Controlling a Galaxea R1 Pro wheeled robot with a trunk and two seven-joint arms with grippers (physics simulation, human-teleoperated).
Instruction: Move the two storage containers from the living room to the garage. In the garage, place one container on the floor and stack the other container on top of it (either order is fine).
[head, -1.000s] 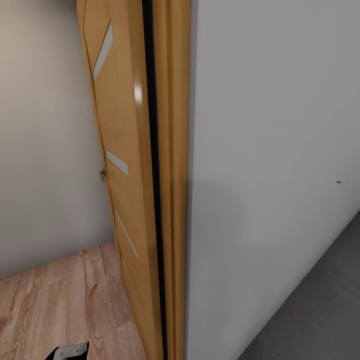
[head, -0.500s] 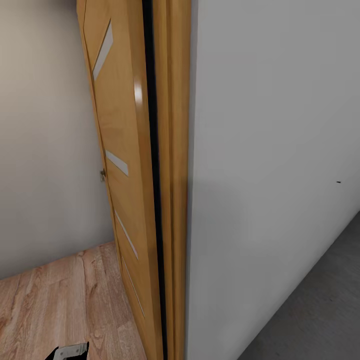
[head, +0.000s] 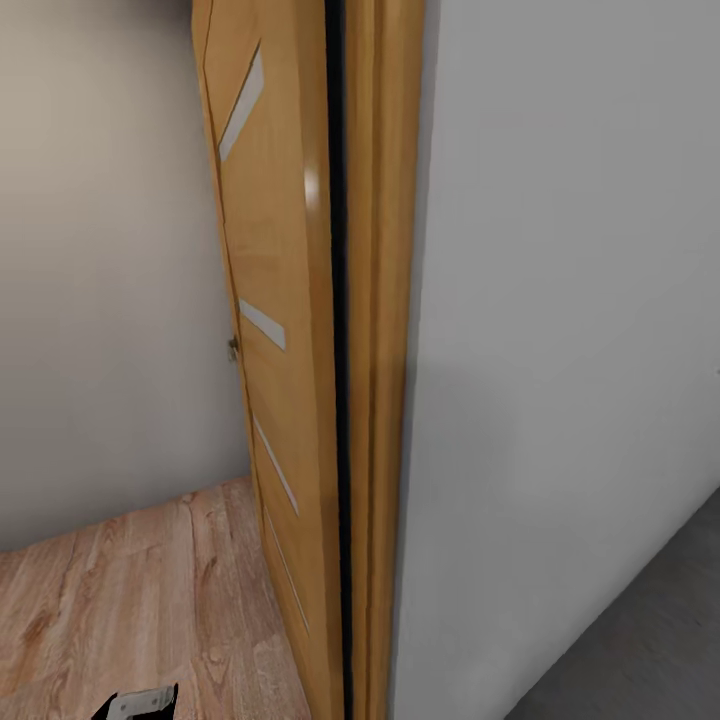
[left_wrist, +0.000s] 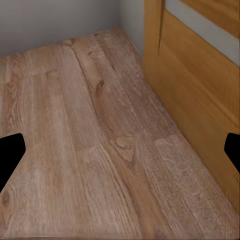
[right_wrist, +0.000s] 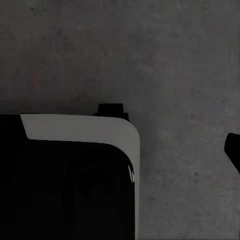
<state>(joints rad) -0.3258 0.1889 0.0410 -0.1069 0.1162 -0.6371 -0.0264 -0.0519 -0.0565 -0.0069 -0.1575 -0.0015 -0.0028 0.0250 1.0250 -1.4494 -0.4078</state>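
Note:
The two storage containers are out of view. My left gripper (left_wrist: 120, 152) is open over light wood-plank floor (left_wrist: 75, 100), its dark fingertips (left_wrist: 10, 155) far apart with nothing between them. My right gripper (right_wrist: 120, 150) hangs over the dark grey concrete floor (right_wrist: 175, 60). One of its fingertips (right_wrist: 233, 150) shows at the picture's edge, set wide, and nothing is held. A small black and white piece of my left arm (head: 135, 703) shows at the bottom of the head view.
A honey-coloured wooden door (head: 280, 250) stands open, seen nearly edge-on, with its frame (head: 385, 300) close ahead. A pale grey wall (head: 570, 300) runs to the right above concrete floor (head: 650, 640). Wood floor (head: 120, 600) lies to the left. My black, white-rimmed base (right_wrist: 65, 190) sits below the right gripper.
The whole head view has shifted: door, frame and wall now sit further right in the picture, so the camera has moved. Nothing was taken hold of or let go.

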